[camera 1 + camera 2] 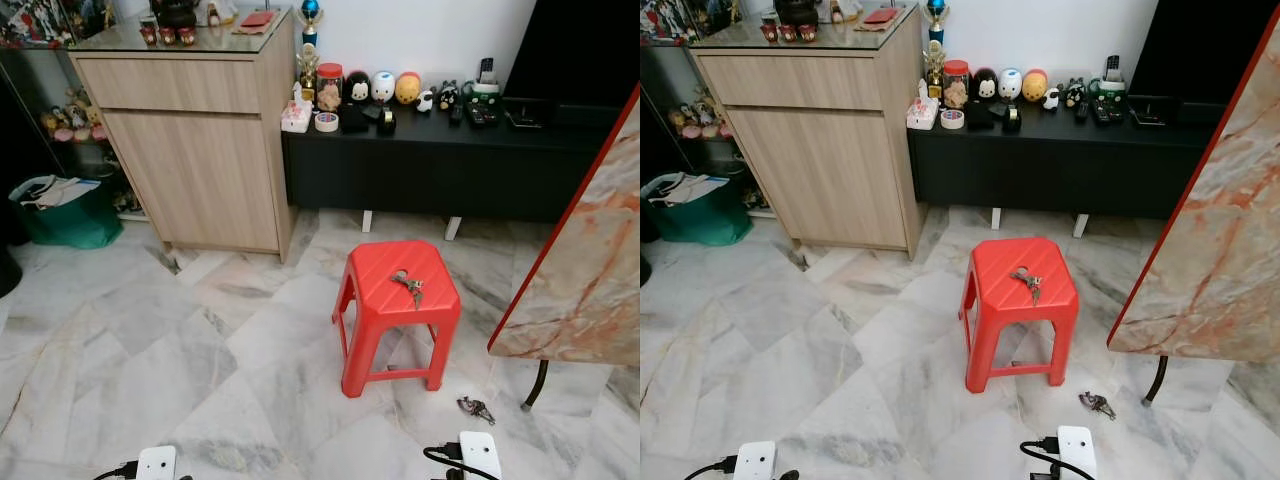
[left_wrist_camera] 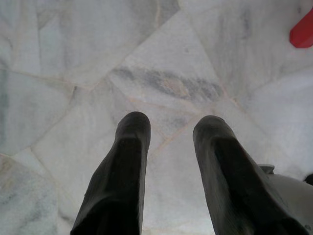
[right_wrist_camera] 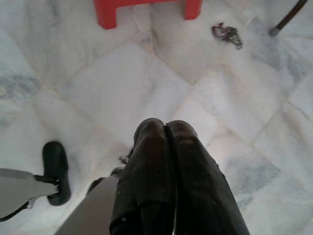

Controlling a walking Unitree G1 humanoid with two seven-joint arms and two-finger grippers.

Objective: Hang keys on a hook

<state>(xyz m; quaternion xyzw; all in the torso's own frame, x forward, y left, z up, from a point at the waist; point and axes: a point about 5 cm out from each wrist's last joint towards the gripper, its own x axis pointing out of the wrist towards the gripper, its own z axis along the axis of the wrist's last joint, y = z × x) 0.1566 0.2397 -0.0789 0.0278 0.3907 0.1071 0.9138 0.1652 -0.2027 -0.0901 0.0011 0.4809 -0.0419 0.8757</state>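
A bunch of keys [image 1: 408, 286] lies on top of a red plastic stool [image 1: 398, 312] in the middle of the marble floor. A second bunch of keys [image 1: 476, 407] lies on the floor by the stool's right front leg, seen too as the floor keys [image 3: 226, 34] in the right wrist view. My left gripper [image 2: 168, 128] hangs low over bare floor, open with nothing between its fingers. My right gripper [image 3: 165, 128] hangs over the floor short of the stool, shut and holding nothing.
A wooden cabinet [image 1: 200, 140] stands at the back left, a low black bench [image 1: 430, 160] with figurines behind the stool. A marble-topped table [image 1: 590, 260] juts in on the right, its leg [image 1: 535, 385] near the floor keys. A green bag [image 1: 60, 210] sits far left.
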